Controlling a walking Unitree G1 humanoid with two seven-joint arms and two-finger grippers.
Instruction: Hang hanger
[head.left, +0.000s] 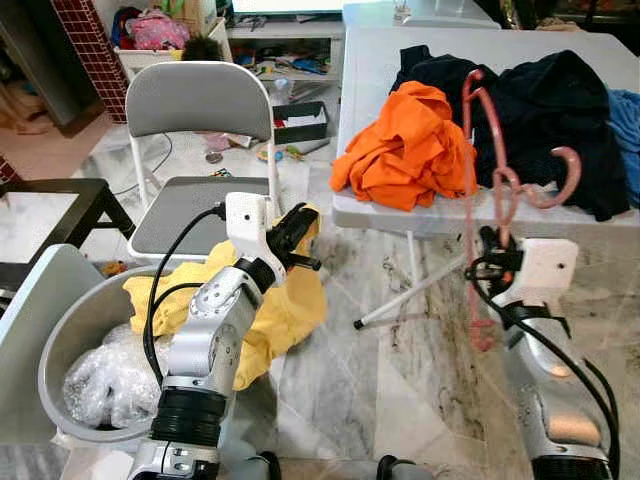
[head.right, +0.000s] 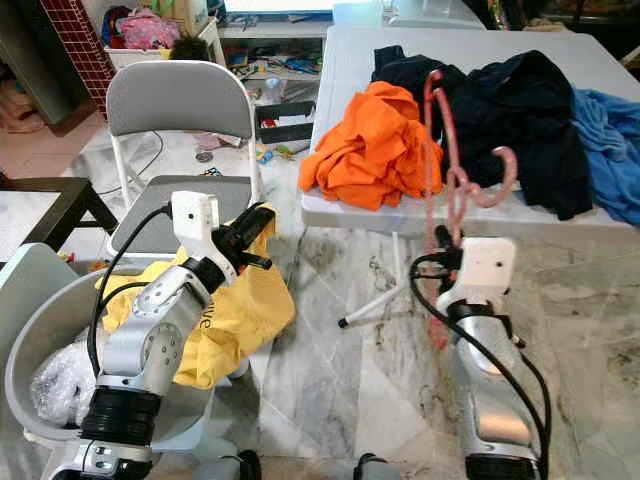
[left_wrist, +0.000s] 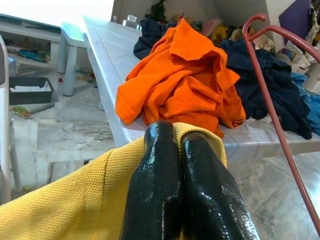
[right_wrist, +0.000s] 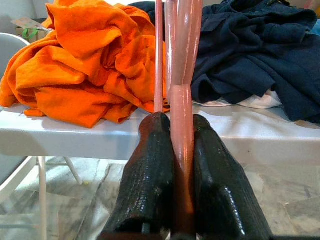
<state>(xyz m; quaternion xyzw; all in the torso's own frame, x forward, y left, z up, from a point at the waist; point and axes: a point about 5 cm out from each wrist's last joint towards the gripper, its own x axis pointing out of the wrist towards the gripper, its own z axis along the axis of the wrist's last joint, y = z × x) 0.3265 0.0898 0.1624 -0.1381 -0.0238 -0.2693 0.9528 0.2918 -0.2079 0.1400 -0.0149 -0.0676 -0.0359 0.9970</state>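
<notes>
Right wrist view: the pink hanger (right_wrist: 181, 150) stands clamped between the two closed fingers of the right gripper (right_wrist: 182, 165), its hook (head.left: 560, 175) curling above the front edge of the white table (head.left: 400, 215). The left gripper (left_wrist: 182, 150) is pinched shut on the yellow garment (left_wrist: 65, 205), which drapes to the left of the table, over the grey bin (head.left: 60, 350).

Risks:
- The hanger is held low on its frame; it may pivot in the grip.
- Its top sits near the orange clothing (head.left: 405, 150) and dark clothing (head.left: 545, 110) on the table; snagging is likely.
- The garment may slip or drag when lifted.
</notes>
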